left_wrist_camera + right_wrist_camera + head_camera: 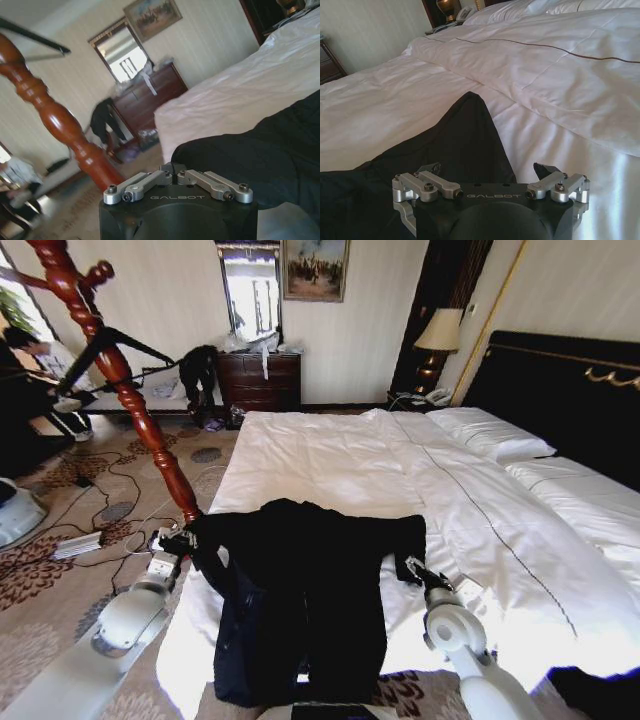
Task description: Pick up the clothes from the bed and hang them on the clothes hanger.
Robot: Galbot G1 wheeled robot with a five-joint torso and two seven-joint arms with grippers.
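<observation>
The clothes, one long black coat point(300, 590), lie spread on the foot of the bed point(330, 455) and hang over its front edge. My left gripper point(180, 538) is at the coat's left sleeve. In the left wrist view its fingers point(173, 169) are shut together on the black cloth point(250, 150). My right gripper point(412, 568) is at the coat's right sleeve end. It stands open point(487, 170), with the cloth's corner point(465, 135) between its spread fingers. The black clothes hanger point(125, 340) hangs on the wooden coat stand point(150, 435) at the left.
The stand's turned post point(60, 125) rises just beside my left arm. Cables and a power strip point(78, 543) lie on the patterned carpet to the left. A dresser point(260, 380) with a mirror, a bench with a dark garment point(198, 368) and a lamp point(438, 332) stand along the far wall.
</observation>
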